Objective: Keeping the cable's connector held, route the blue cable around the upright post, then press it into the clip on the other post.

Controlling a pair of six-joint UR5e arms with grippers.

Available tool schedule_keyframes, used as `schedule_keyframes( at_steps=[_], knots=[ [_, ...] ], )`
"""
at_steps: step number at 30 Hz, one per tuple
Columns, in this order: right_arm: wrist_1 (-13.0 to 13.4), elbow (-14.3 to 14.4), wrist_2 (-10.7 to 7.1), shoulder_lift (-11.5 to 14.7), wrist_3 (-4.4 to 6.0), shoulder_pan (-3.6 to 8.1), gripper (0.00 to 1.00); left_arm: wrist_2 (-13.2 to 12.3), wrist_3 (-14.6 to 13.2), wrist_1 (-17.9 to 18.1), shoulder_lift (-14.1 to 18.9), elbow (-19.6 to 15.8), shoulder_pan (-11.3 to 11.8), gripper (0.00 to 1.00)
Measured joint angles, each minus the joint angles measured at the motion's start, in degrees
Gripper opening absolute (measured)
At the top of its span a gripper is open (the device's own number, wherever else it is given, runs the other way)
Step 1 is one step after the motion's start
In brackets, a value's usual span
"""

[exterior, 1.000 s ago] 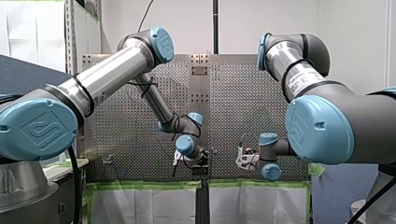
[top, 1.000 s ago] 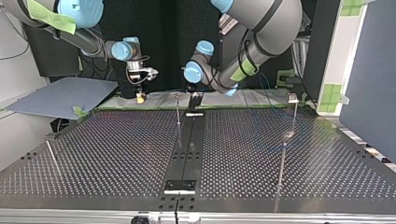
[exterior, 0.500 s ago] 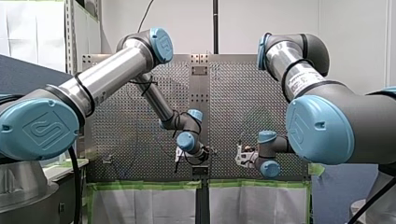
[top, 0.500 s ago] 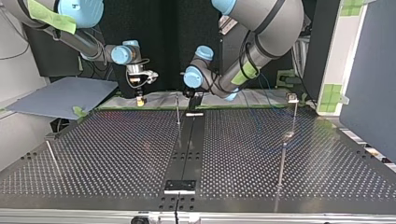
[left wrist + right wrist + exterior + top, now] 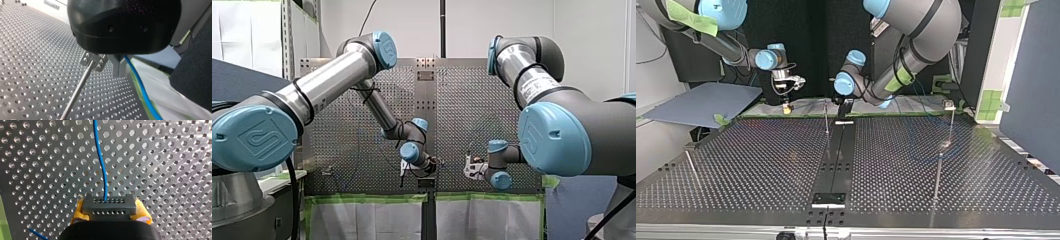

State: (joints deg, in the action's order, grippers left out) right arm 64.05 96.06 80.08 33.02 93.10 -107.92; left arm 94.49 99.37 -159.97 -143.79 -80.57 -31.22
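My right gripper (image 5: 109,208) is shut on the dark grey connector (image 5: 109,205), its yellow pads (image 5: 78,212) on both sides. The blue cable (image 5: 101,162) runs from the connector out over the perforated table. In the left wrist view my left gripper (image 5: 119,71) has its metal fingers shut on the blue cable (image 5: 141,90), right beside a thin upright post (image 5: 77,92) topped by a metal clip (image 5: 93,60). In the top view my left gripper (image 5: 843,106) hangs just right of the middle post (image 5: 826,119). My right gripper (image 5: 786,104) is further left.
Another upright post (image 5: 949,125) with a small head stands at the top view's right, and a thin rod (image 5: 692,169) at its left. A black rail (image 5: 836,160) runs down the table's (image 5: 761,160) middle. Green-taped white sheeting (image 5: 916,105) lines the far edge.
My left wrist moved a little toward the table and edged nearer the middle post. My right gripper moved slightly toward the table with the connector. Both grips are unchanged.
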Motion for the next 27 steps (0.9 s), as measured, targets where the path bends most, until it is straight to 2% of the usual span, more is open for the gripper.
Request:
schedule_keyframes(
  at_steps=[15, 27],
  knots=[
    [0.1, 0.0, -0.07, -0.1, 0.21, 0.1, 0.0, -0.8, 2.3, 0.1, -1.5, 1.6, 0.8, 0.0],
    [0.7, 0.0, -1.44, -0.2, 1.24, 0.77, 0.0, -2.8, 3.3, 0.2, -1.5, 2.3, 1.0, 0.0]
  ],
)
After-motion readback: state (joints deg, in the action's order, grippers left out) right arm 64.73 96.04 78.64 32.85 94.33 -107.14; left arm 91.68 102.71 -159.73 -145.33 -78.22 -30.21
